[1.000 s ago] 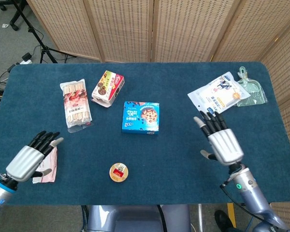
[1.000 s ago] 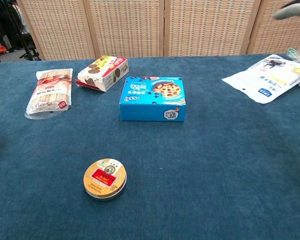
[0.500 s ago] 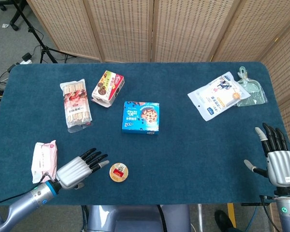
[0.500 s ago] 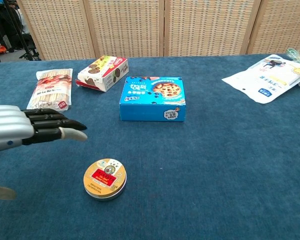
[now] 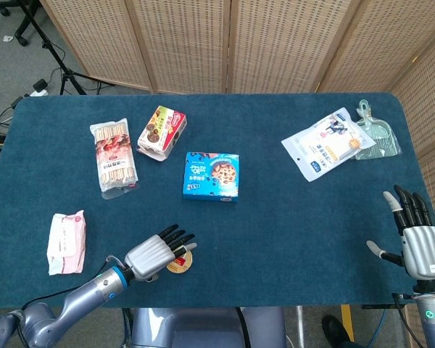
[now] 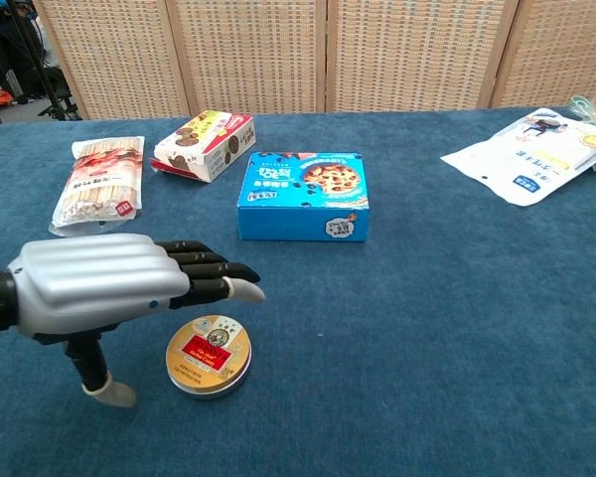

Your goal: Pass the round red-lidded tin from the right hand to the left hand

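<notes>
Directly over tin [image 6: 209,355] hovers left hand [image 6: 104,283], fingers spread, empty.

Our head view looks steeply down from above the near edge, taking in the whole table [image 5: 275,246] and the screen behind. Our chest view sits low and close at that edge, facing the screen. Both share the tin [image 6: 209,355] and blue box [image 5: 212,175].

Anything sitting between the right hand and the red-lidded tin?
No. In the head view, only bare blue tablecloth runs from the right hand at the table's edge to the red-lidded tin, which the left hand hovers over.
</notes>
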